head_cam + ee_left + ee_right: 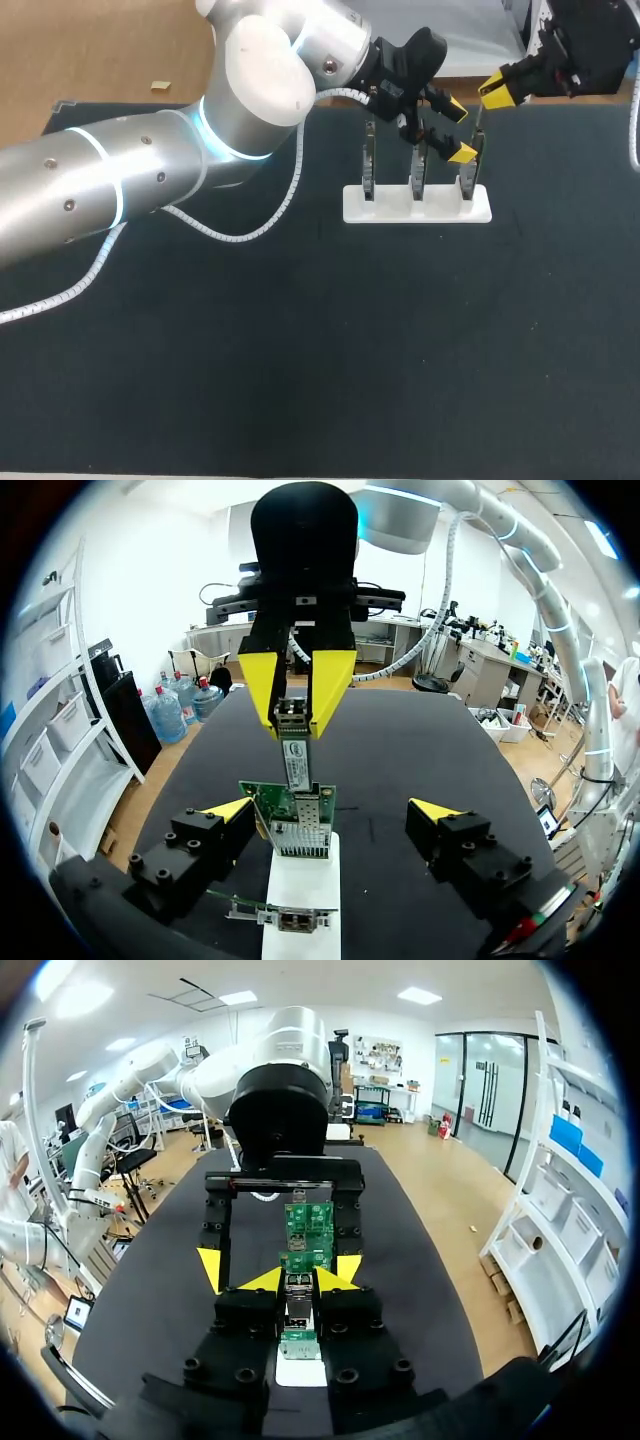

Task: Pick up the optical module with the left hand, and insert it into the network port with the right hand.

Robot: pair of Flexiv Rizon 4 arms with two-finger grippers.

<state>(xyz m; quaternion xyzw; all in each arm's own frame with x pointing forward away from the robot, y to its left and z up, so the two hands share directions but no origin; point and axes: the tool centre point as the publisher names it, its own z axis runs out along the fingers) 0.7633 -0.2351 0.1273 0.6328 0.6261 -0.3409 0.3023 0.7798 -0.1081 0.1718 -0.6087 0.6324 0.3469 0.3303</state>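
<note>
R gripper (295, 728): jaws narrow, clamped on the optical module (297, 765) at its back end. Module's long axis runs at a steep angle to the R fingers, nose pointing at the network port (300, 835), a metal cage on the green board (260, 799). Nose meets the cage mouth; depth can't be told. Board stands upright on the white base (417, 212), at the end nearest the R arm, on the black bench (300, 350). L gripper (332, 810): jaws wide, holding nothing, one finger each side of that board.

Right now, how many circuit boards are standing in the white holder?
3 in the white holder: left board, middle board, and right board by the left gripper.
</note>
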